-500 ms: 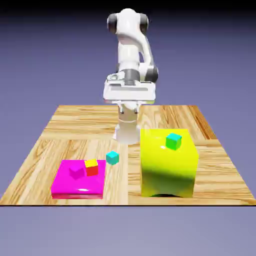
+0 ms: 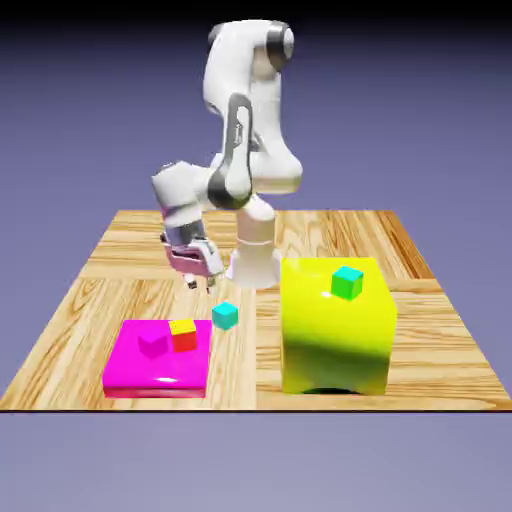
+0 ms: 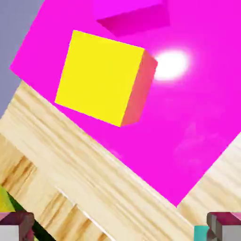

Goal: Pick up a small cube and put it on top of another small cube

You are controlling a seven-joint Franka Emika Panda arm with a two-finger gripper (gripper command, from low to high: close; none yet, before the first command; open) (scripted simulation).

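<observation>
The hand [image 2: 201, 282] hung empty, fingers apart. The cube [image 2: 225, 316] sat flat on the desk [image 2: 100, 290] just below it, one corner facing the camera, no long axis.

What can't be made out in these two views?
- Small cube: hand view shows only a cyan sliver, cut off by the bottom edge and the finger tip.
- Purple cube: hand view, top edge crops it.
- Gripper: exterior view, finger gap too small to read.
</observation>
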